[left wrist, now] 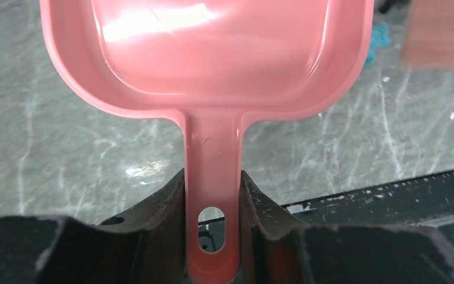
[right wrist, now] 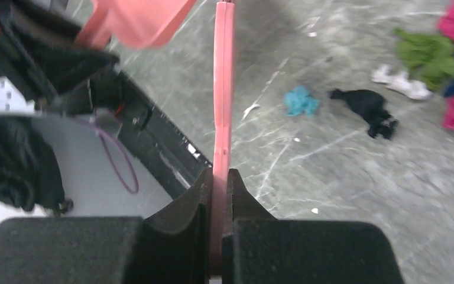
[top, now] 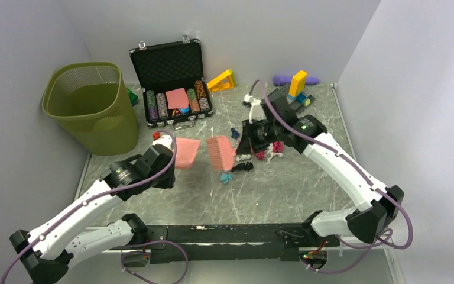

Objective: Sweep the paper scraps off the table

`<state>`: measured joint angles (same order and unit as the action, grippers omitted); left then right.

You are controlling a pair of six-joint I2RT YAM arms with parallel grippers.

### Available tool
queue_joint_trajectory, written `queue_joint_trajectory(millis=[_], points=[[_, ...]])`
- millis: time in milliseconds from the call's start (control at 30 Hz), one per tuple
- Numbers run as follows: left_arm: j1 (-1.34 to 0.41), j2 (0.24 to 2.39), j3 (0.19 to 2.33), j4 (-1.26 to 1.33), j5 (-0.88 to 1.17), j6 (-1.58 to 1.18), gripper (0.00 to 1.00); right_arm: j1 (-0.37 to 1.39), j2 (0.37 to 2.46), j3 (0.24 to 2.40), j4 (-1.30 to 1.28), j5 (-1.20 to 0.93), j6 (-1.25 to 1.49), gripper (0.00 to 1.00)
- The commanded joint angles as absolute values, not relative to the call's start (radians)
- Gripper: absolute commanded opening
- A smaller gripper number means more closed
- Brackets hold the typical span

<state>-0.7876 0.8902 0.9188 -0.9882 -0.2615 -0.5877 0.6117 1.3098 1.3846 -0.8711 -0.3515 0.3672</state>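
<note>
The paper scraps (top: 243, 167) lie scattered on the tabletop (top: 284, 189) just right of the pink brush (top: 220, 152), whose handle the right tool (right wrist: 220, 183) clenches, while left of the brush the left tool (left wrist: 213, 195) grips a pink dustpan (top: 187, 152).

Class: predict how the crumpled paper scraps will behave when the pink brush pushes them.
The small crumpled paper scraps look light, so they would probably slide easily on the smooth grey-green marble-patterned table. Being irregular wads, they may tumble or scatter rather than roll straight. Loosely crumpled, they likely squash under the pink brush.
</note>
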Motion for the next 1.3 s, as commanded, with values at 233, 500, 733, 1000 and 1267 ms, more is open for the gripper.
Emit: queue_joint_trajectory(millis=[233, 500, 733, 1000, 1267], points=[[-0.748, 0.873, 0.967, -1.090, -0.429, -0.619, 0.06, 0.843, 1.633, 1.454, -0.930, -0.278, 0.240, 0.00], [-0.750, 0.910, 0.911, -0.978, -0.255, -0.512, 0.03, 0.800, 1.755, 1.601, -1.139, 0.193, 0.344, 0.00], [-0.776, 0.986, 0.865, -0.894, -0.106, -0.489, 0.00, 0.712, 1.688, 1.648, -1.143, 0.263, 0.341, 0.00], [-0.917, 1.136, 0.829, -0.759, -0.043, -0.488, 0.00, 0.569, 1.486, 1.593, -0.956, -0.051, 0.320, 0.00], [-1.077, 1.301, 0.870, -0.750, -0.124, -0.464, 0.00, 0.485, 1.442, 1.639, -0.979, 0.204, 0.305, 0.00]])
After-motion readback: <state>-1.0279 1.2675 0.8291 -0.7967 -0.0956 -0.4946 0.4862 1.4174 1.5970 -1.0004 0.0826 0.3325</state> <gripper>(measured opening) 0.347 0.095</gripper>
